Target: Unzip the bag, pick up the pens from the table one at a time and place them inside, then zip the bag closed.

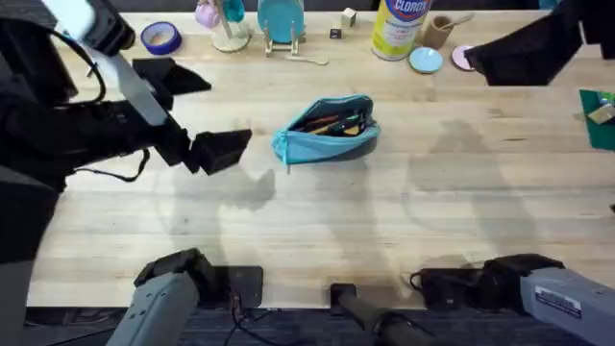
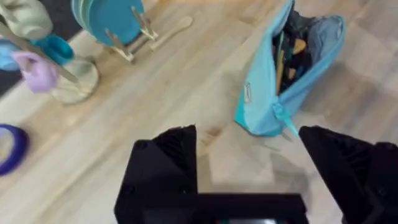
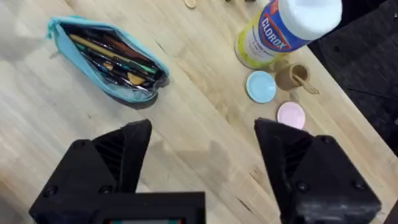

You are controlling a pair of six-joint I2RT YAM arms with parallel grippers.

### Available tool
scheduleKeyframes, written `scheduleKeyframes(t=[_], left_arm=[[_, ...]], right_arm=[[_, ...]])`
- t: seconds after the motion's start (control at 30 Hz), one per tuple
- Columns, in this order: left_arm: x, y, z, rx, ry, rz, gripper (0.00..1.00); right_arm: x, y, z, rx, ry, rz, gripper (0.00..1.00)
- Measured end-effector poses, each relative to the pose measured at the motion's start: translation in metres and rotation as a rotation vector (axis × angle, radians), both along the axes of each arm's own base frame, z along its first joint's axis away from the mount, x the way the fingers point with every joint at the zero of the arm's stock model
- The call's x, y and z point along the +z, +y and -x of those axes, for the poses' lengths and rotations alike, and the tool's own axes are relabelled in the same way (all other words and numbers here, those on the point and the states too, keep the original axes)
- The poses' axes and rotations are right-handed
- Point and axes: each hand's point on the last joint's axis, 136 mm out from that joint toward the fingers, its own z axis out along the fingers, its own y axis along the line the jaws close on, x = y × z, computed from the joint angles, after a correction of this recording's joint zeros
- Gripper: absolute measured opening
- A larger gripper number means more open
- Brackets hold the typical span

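1. Overhead view: the bag lies near the middle of the counter, its zipper open and thin sticks showing inside.
2. The left gripper hangs just beside the bag's zipper-pull end, apart from it, on the side toward the counter's left edge; its fingers are spread wide and hold nothing.
3. The right arm reaches in near the far right corner, large and dark there, so its fingers cannot be made out from above.
4. Left wrist view: the two black fingers stand well apart over bare wood, with the bag's zipper pull just past them; the bag's far end is cut off by the picture's edge.
5. This view also shows a blue plate in a wooden rack and a purple tape roll.
6. Right wrist view: the right gripper is spread wide and empty, well apart from the bag.
7. Here the bag's mouth faces the camera: a yellow stick, dark ones and some coloured ones lie inside, too tangled to count.
8. Near the far edge stand a Clorox tub, a blue disc and a pink disc.
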Motion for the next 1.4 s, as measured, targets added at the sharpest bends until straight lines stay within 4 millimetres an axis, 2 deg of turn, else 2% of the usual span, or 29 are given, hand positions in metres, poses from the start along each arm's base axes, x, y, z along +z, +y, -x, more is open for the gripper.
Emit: scheduleKeyframes(t=[0.17,0.3,0.37,0.67,1.07,1.17,1.4], left_arm=[[-0.008,-0.006,0.012,-0.011,0.071,0.030,0.993],[-0.018,-0.015,0.034,-0.072,0.140,0.038,0.993],[-0.017,-0.022,0.041,-0.131,0.120,0.039,0.993],[-0.008,-0.032,0.046,-0.235,0.030,0.042,0.993],[-0.024,-0.017,0.045,-0.204,0.063,-0.082,0.993],[-0.025,-0.016,0.045,-0.203,0.065,-0.092,0.993],[-0.028,-0.013,0.045,-0.196,0.075,-0.110,0.993]], right_arm=[[0.000,0.000,0.000,0.000,0.000,0.000,0.998],[0.000,0.000,0.000,0.000,0.000,0.000,0.998],[0.000,0.000,0.000,0.000,0.000,0.000,0.998],[0.000,0.000,0.000,0.000,0.001,0.000,0.997],[0.000,0.000,0.001,0.002,0.003,-0.001,0.998],[0.001,0.008,0.003,0.024,0.013,-0.034,0.998],[0.005,0.052,0.023,0.102,0.093,-0.194,0.998]])
